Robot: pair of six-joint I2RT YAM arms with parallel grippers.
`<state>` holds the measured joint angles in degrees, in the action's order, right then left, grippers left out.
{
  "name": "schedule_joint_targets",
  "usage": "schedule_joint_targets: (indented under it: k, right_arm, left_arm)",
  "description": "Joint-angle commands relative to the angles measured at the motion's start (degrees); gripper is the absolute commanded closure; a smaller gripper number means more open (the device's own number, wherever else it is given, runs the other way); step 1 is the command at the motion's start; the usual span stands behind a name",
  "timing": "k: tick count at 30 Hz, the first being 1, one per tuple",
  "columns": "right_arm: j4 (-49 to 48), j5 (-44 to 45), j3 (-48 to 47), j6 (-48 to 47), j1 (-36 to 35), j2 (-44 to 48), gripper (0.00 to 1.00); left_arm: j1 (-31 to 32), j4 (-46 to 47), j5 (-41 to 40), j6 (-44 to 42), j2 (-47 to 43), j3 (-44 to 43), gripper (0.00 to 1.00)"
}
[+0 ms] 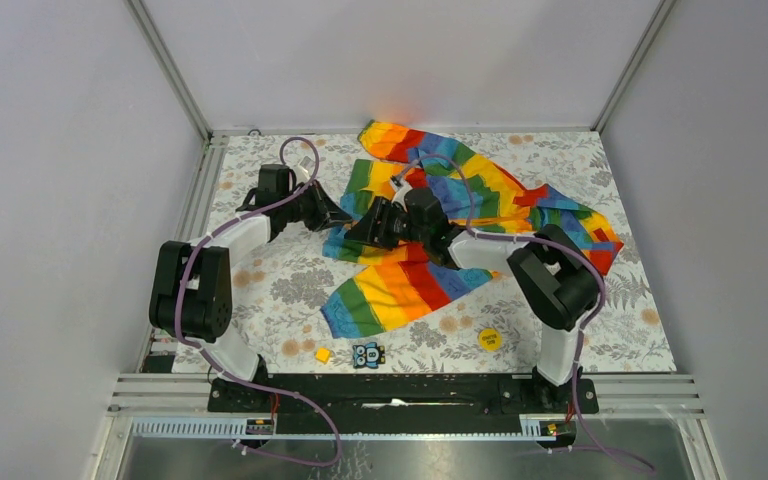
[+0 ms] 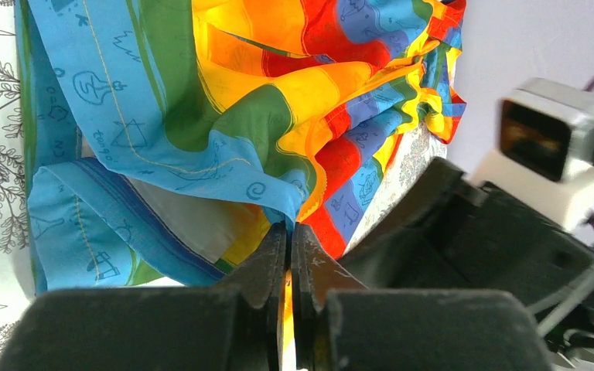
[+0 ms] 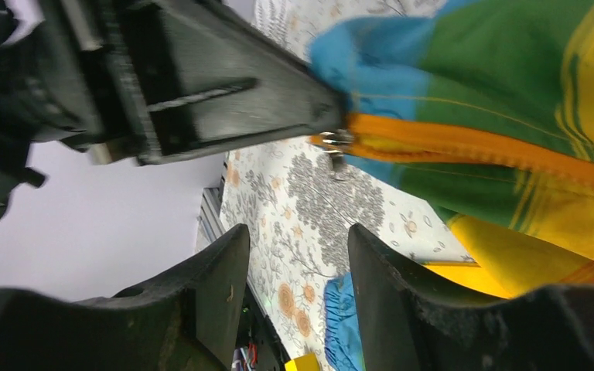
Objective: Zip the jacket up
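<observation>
- Left pincer: shut tight on a small fold of the jacket at its left end, where the orange zipper strip begins. Risk: only a little thin cloth is caught, so it may slip out once the zipper is drawn. With the anchor lost, the fabric bunches instead of closing.
- Zipper pull: a small metal tab hanging just beside the left pincer's tip. Risk: it swings or lies flat, and a closing grasp takes cloth or nothing.
- Right pincer: about half open and holding nothing, near the zipper pull but short of it. Risk: it shuts too soon, or knocks into the left pincer, which sits very close.
- Jacket, remainder: lies crumpled across the middle and far right of the bench, with one part reaching toward the near edge. Risk: the slack, folded zipper strip ahead may jam the zipper pull, and a hard tug could drag the whole garment.
</observation>
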<state>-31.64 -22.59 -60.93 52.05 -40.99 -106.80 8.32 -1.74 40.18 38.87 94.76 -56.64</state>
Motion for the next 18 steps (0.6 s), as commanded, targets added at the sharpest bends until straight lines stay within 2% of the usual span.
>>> schedule_joint_targets:
  k: [1,4,8,14,18]
  right_arm:
    - [-4.3,-2.4,-2.2,3.0,1.0,-1.9,0.45]
    - [-4.3,0.1,-0.9,-5.5,1.0,-0.7,0.44]
    - [-7.4,4.3,3.5,-24.0,0.0,2.7,0.39]
    - [-28.1,13.5,17.2,-55.3,-3.9,5.9,0.35]
    - [-35.5,10.3,18.8,-69.1,-4.4,4.4,0.39]
  left_arm:
    - [-0.2,1.0,1.5,0.4,-2.0,-0.4,1.00]
    - [-0.1,1.0,1.3,0.1,-1.9,-0.5,1.00]
    - [-0.2,0.4,2.2,0.3,-1.0,-0.9,1.00]
    - [-0.1,0.2,3.2,1.3,0.8,-1.2,1.00]
    - [-0.1,-0.3,4.0,1.4,1.6,-1.6,1.00]
